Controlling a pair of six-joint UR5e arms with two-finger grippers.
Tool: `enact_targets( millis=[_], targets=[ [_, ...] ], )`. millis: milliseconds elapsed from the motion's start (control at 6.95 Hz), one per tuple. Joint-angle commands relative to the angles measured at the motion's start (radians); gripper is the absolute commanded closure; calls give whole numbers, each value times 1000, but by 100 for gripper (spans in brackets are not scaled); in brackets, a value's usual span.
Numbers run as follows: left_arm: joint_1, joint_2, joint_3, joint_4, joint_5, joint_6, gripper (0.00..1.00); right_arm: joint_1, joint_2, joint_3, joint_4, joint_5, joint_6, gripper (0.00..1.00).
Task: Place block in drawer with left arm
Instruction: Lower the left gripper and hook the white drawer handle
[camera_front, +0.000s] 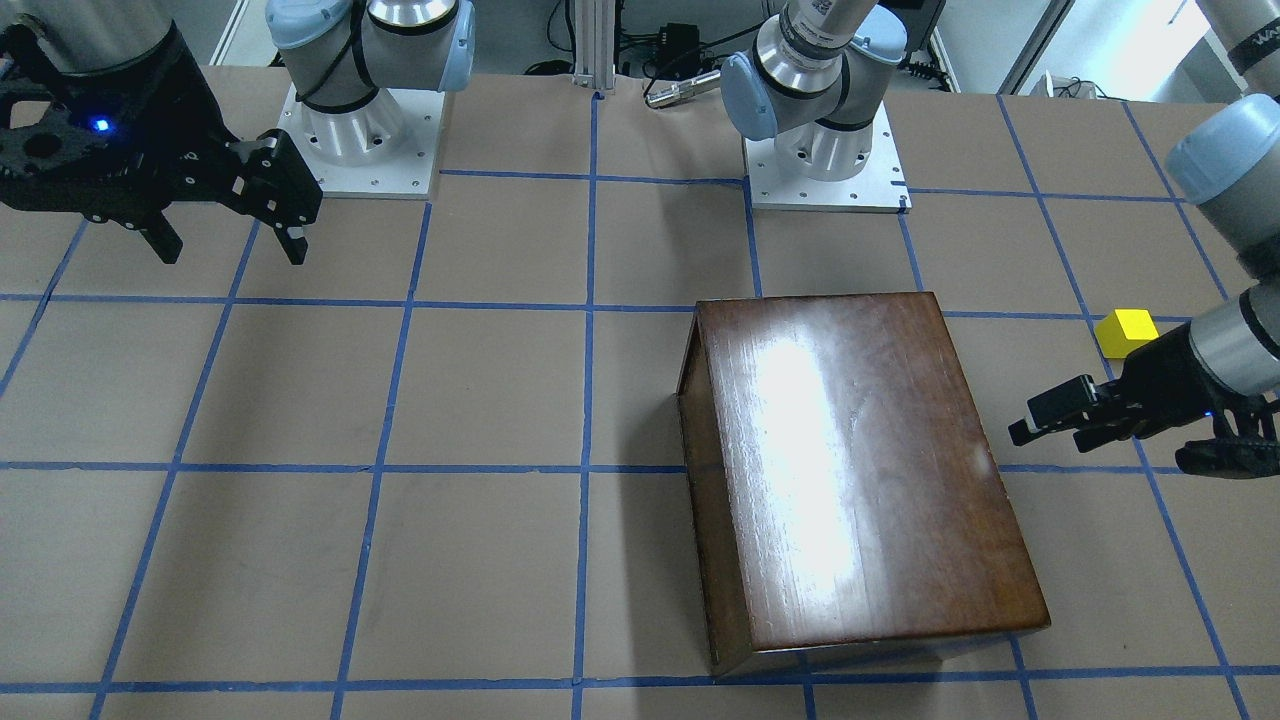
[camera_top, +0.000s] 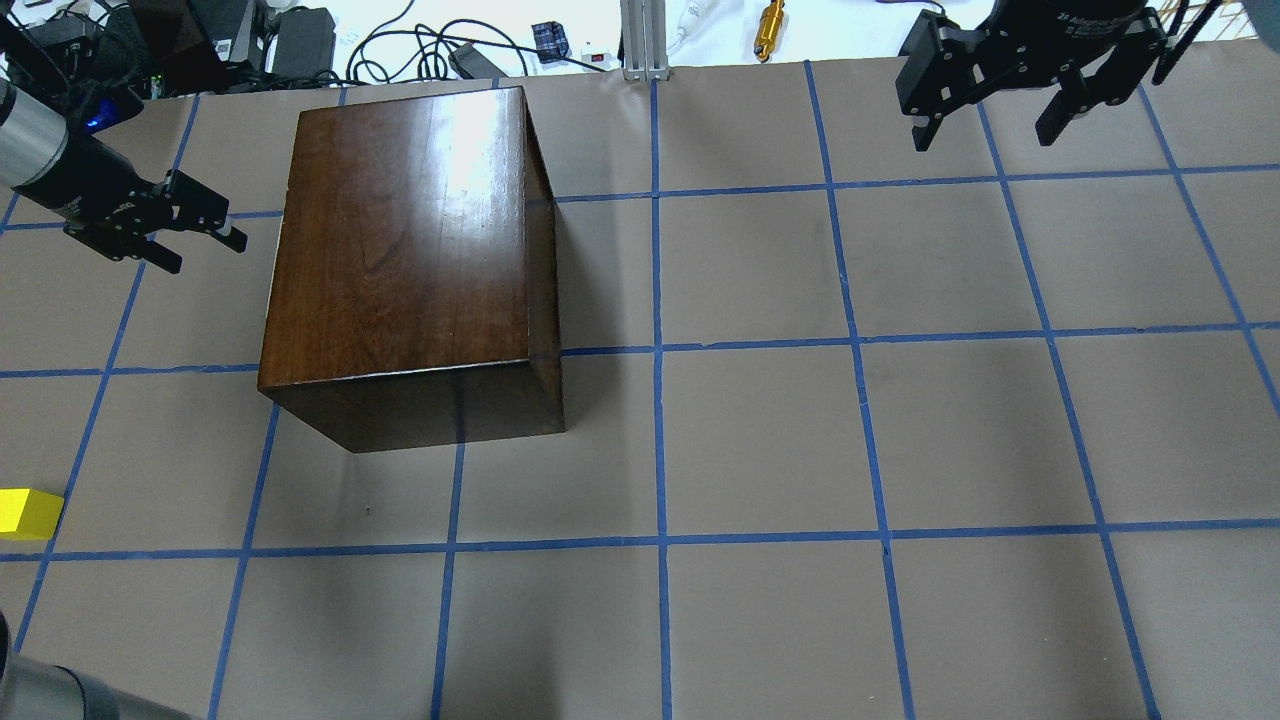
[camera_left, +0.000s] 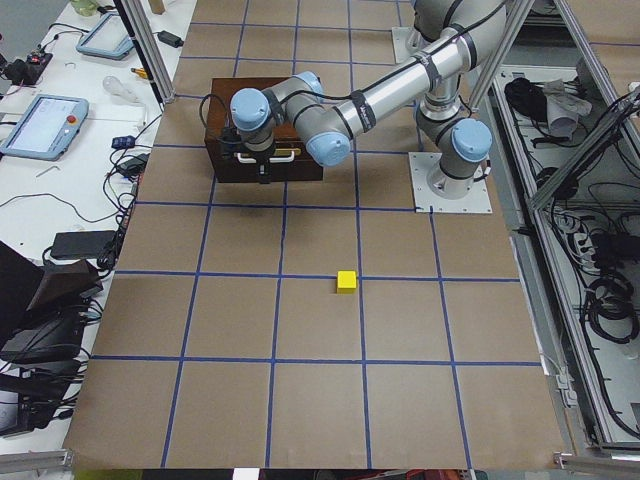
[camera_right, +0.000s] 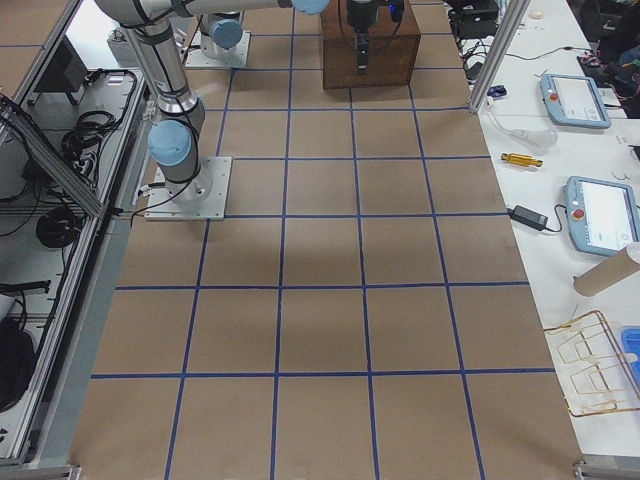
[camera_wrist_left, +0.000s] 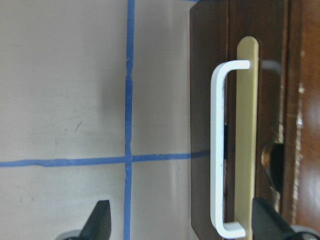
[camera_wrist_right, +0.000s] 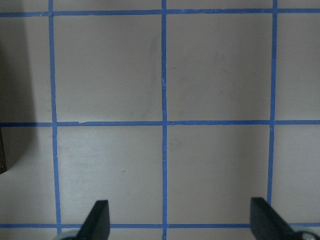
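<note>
Reading the overhead view, the block (camera_top: 25, 512) sits alone on the tabletop (camera_top: 760, 440) at its 8 o'clock edge, well apart from the cabinet (camera_top: 400, 230) and untouched. The left claw (camera_top: 210, 252) hovers just beside the cabinet's 9 o'clock face, released and empty. In its wrist view the fingers spread on either side of the pull (camera_wrist_left: 218, 150), short of it and touching nothing. The drawer (camera_wrist_left: 272, 60) is shut, flush with the cabinet front. The right claw (camera_top: 982, 138) hangs at the tabletop's 1 o'clock corner, also released and empty, over bare grid squares.

I judge the step in hand to be opening the drawer, with the block not yet fetched. The next move likely calls for easing the left claw forward until its fingers straddle the pull, clenching on it, then drawing straight out toward 9 o'clock so the tray does not bind.

Counted: one block, one cabinet, one drawer visible, one pull, two claws.
</note>
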Motion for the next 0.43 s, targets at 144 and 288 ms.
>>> enact_targets(
  millis=[144, 288],
  targets=[
    [2, -34, -18, 17, -23, 4, 1, 1, 0, 0, 0, 0, 0, 0],
    [2, -44, -26, 16, -25, 3, 1, 1, 0, 0, 0, 0, 0, 0]
  ],
)
